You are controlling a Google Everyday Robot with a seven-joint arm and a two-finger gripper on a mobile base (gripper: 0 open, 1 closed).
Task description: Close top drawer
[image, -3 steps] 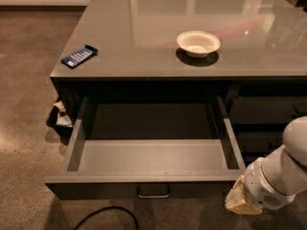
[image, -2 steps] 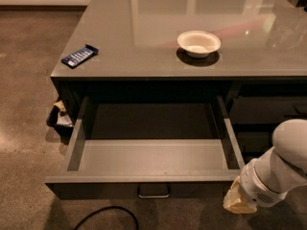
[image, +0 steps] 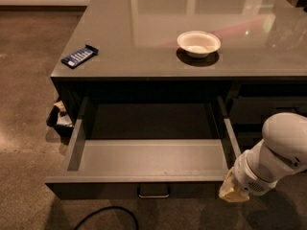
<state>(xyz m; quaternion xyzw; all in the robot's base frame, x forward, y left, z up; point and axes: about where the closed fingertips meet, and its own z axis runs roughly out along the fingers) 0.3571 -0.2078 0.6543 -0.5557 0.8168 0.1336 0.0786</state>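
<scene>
Gaping top drawer, gripper beside right corner

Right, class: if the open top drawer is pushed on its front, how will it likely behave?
The top drawer looks rigid, and its visible floor is bare, so it should probably slide in lightly. A push by the gripper, low beside its front right corner, rather than at the centred handle, might skew it slightly.

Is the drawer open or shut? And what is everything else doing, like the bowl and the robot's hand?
top drawer: open, pulled far out.
gripper: low, by the drawer's front right corner.
bowl: upright on the countertop.
blue packet: lying flat near the countertop's left edge.
</scene>
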